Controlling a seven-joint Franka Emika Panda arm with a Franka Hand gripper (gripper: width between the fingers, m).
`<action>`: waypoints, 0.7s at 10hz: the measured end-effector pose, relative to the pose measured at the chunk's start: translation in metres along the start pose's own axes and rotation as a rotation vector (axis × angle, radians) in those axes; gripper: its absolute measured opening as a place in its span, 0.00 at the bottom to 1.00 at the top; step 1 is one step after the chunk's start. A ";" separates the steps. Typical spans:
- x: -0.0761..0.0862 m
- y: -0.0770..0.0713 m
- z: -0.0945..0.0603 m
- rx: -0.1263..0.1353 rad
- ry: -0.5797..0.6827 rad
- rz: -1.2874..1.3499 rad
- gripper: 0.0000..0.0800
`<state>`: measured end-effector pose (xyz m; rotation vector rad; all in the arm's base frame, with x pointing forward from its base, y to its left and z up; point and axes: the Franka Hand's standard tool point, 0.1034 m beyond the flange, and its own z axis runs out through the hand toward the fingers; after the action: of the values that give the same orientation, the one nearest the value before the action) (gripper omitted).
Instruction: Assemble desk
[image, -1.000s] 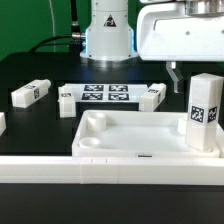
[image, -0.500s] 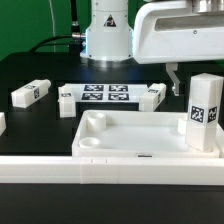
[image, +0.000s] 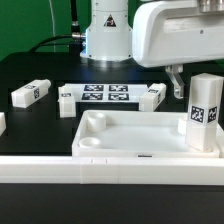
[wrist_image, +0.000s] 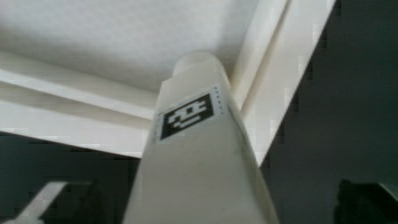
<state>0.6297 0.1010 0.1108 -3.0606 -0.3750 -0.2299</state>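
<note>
The white rimmed tabletop (image: 135, 140) lies at the front. One leg block (image: 204, 112) stands upright in its corner socket at the exterior view's right, tag facing forward. My gripper (image: 178, 90) hangs just behind and above that leg, with one grey finger showing beside it. In the wrist view the leg (wrist_image: 196, 130) rises between my fingers (wrist_image: 45, 205), with gaps on both sides, so the gripper (wrist_image: 205, 215) is open around it. The tabletop (wrist_image: 89, 50) lies beyond. Three more legs lie loose: one (image: 30, 93), another (image: 65, 100) and a third (image: 153, 96).
The marker board (image: 105, 95) lies between the loose legs behind the tabletop. The robot base (image: 107, 40) stands at the back. A white piece (image: 2, 122) shows at the exterior view's left edge. A long white bar (image: 110, 170) runs along the front.
The gripper housing has turned in place. The upright leg and the other parts have not moved.
</note>
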 end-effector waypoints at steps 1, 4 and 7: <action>0.000 0.000 0.000 0.000 0.000 0.004 0.69; 0.000 0.000 0.001 0.001 -0.001 0.034 0.36; -0.001 -0.001 0.001 0.003 -0.001 0.167 0.36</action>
<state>0.6291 0.1014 0.1099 -3.0667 -0.1185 -0.2195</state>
